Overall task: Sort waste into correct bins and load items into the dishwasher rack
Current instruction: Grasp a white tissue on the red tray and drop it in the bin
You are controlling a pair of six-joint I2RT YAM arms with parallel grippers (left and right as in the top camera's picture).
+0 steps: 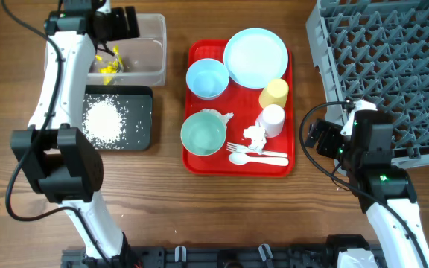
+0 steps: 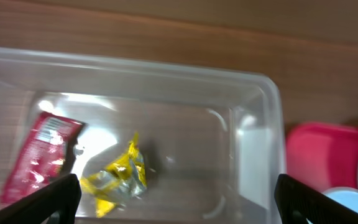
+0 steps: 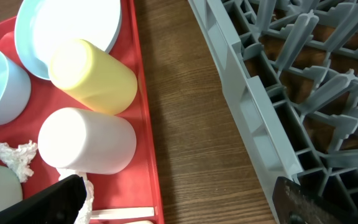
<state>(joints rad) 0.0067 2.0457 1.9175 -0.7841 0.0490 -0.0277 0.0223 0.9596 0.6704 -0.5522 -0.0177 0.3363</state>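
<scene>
My left gripper (image 1: 114,33) hovers open and empty over the clear tub (image 1: 155,45). In the left wrist view the tub (image 2: 253,124) holds a red wrapper (image 2: 39,158) and a yellow wrapper (image 2: 117,177), just ahead of the open jaws (image 2: 179,208). The black tray (image 1: 144,112) holds white grains (image 1: 101,117). My right gripper (image 1: 316,138) is open and empty between the red tray and the grey rack (image 1: 393,52); its jaws (image 3: 185,211) are over bare wood. The plate (image 1: 255,56), two bowls (image 1: 207,78) (image 1: 203,134), yellow cup (image 1: 274,93), white cup (image 1: 272,119), tissue (image 1: 254,135), fork (image 1: 263,152) and spoon (image 1: 252,160) are on the red tray.
The red tray (image 1: 196,52) lies mid-table; its right edge (image 3: 145,124) is close to the right gripper. The rack's wall (image 3: 241,81) stands right of a strip of wood. A second tissue piece (image 1: 223,117) lies by the lower bowl.
</scene>
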